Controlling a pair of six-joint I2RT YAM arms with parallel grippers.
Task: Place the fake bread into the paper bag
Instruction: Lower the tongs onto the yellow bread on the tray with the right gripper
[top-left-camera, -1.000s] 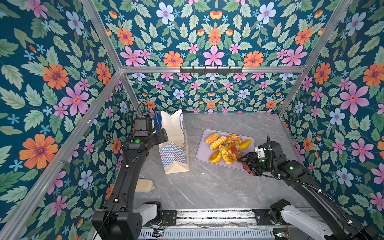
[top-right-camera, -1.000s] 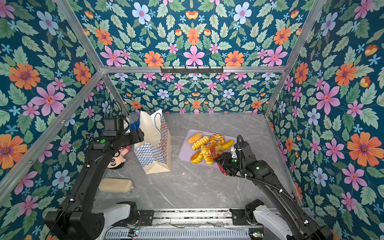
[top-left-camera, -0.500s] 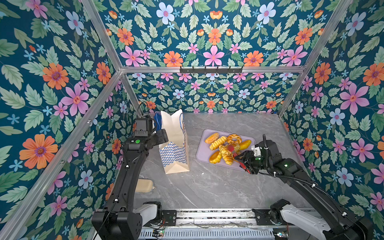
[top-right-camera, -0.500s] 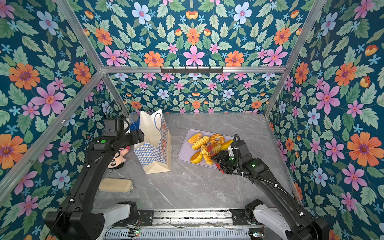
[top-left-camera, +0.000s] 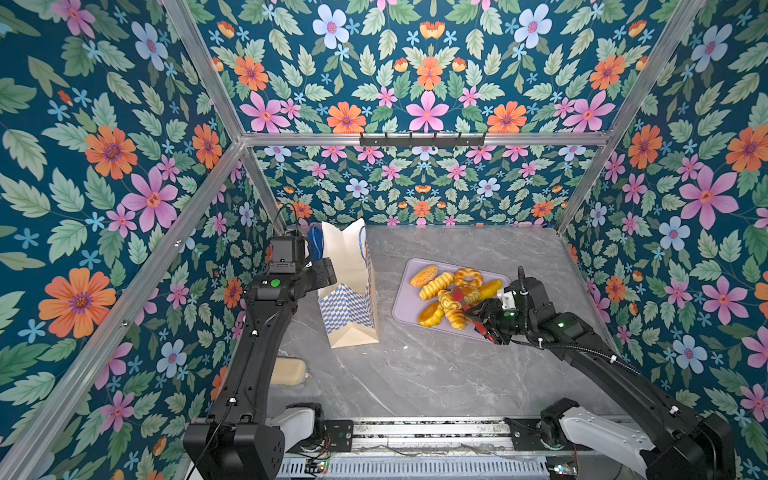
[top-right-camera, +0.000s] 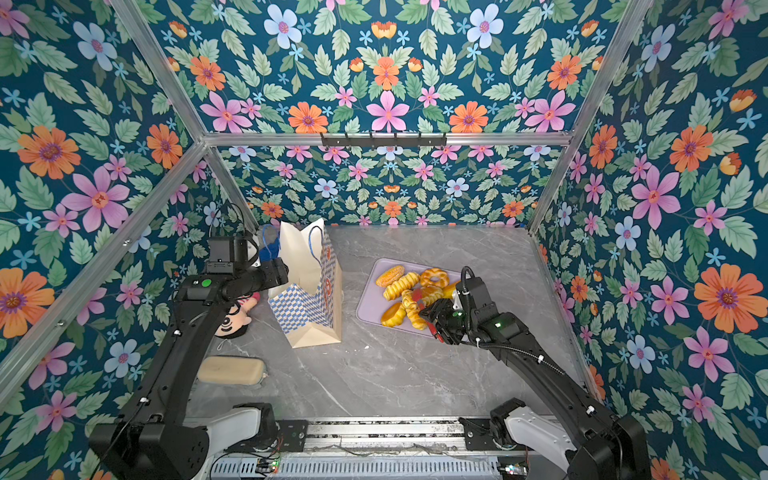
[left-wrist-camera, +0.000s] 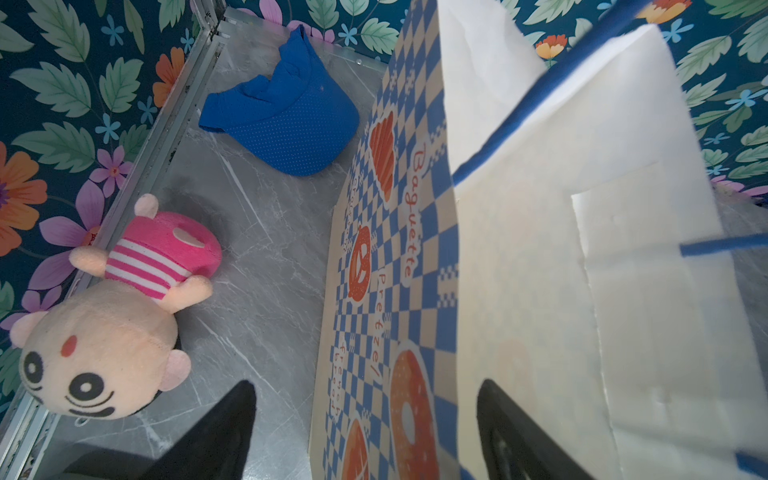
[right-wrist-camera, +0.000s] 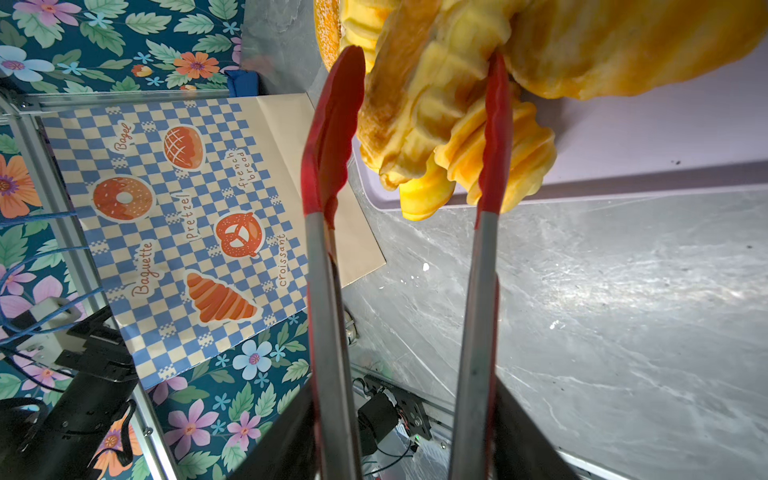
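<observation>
In both top views the paper bag (top-left-camera: 348, 305) is standing upright at the left of the marble table (top-left-camera: 415, 374), mouth gaping, and the fake bread (top-left-camera: 451, 293) is lying heaped on a lavender tray (top-left-camera: 405, 309) well to its right; the bag's depth is hidden from here, so I cannot tell whether anything is inside. The left gripper (top-left-camera: 322, 271) is hovering at the bag's rim, and the right gripper (top-left-camera: 486, 318) is hanging over the tray's near edge, clamping a pair of red-tipped tongs (top-left-camera: 458, 294). In a top view a plush doll (top-right-camera: 232, 320) is peeking out behind the left arm. The left wrist view is showing that claw spread wide, one black finger (left-wrist-camera: 226, 424) outside the bag's checkered wall and the other seemingly inside the mouth, pinching nothing, while a blue visor cap (left-wrist-camera: 291, 120) is lying beyond. The right wrist view is showing the tong tips straddling a ridged twisted roll (right-wrist-camera: 424, 108) at the tray's edge, though whether both tips are touching it I cannot tell. I'm guessing these pastries are light, squashy and glossy-skinned, so they're likely to slip unless taken across the middle, in the grooves. The frame is cutting off the rest of the pile, so where this roll ends and its neighbours begin is hard to make out
</observation>
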